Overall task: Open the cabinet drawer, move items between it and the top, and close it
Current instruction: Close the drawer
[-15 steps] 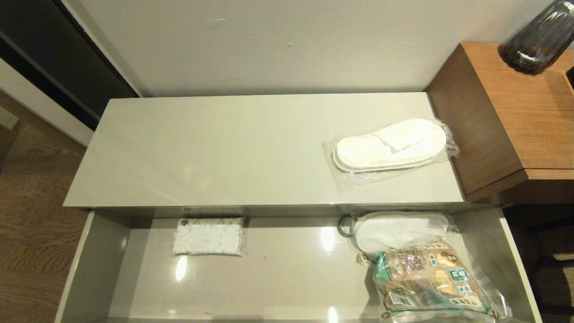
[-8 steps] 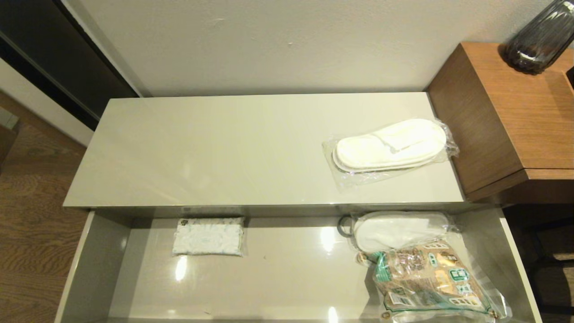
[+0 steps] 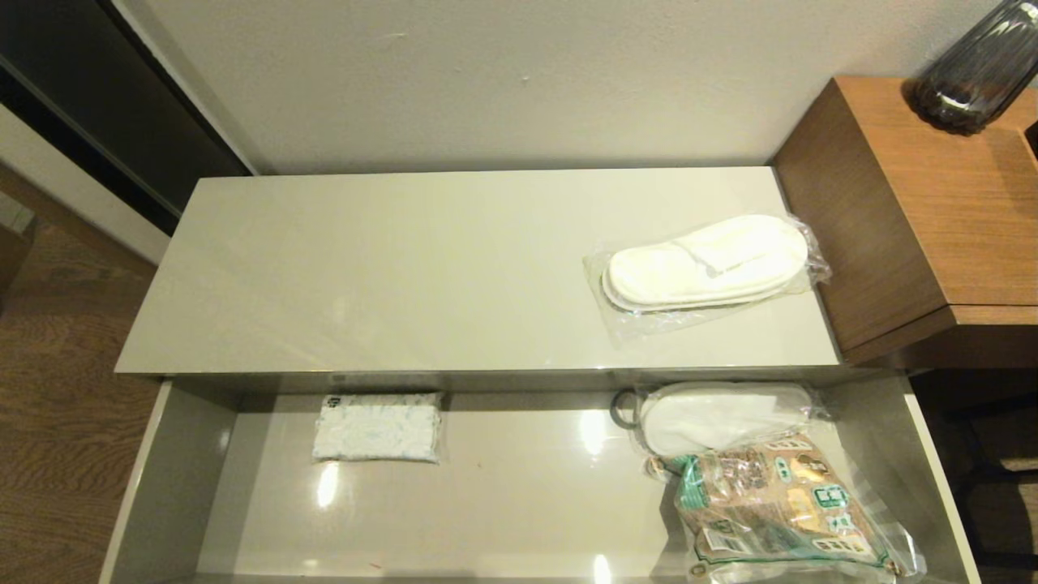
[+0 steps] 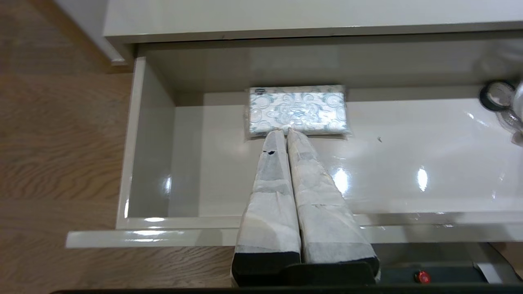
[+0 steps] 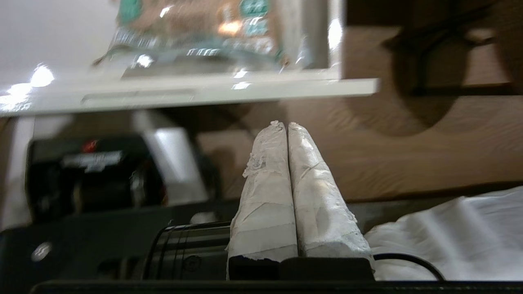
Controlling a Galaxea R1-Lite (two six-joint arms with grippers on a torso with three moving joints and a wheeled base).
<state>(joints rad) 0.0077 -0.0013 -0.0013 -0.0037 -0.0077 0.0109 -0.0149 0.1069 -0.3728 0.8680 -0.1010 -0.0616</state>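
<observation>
The wide beige-grey drawer (image 3: 519,519) stands pulled out below the cream top (image 3: 389,268). One bagged pair of white slippers (image 3: 705,264) lies on the top's right end. A second bagged pair (image 3: 718,414) lies at the drawer's back right, partly under the top's edge. My left gripper (image 4: 285,131) hovers shut and empty over the drawer's (image 4: 408,163) left part. My right gripper (image 5: 286,123) is shut and empty, low in front of the drawer's front edge (image 5: 204,92). Neither arm shows in the head view.
A small white patterned packet (image 3: 378,427) lies at the drawer's back left, seen as the same packet (image 4: 297,109) just beyond my left fingertips. A brown-and-green printed bag (image 3: 778,507) overlaps the drawer slippers. A taller wood-grain unit (image 3: 932,211) with a dark vase (image 3: 977,69) stands right.
</observation>
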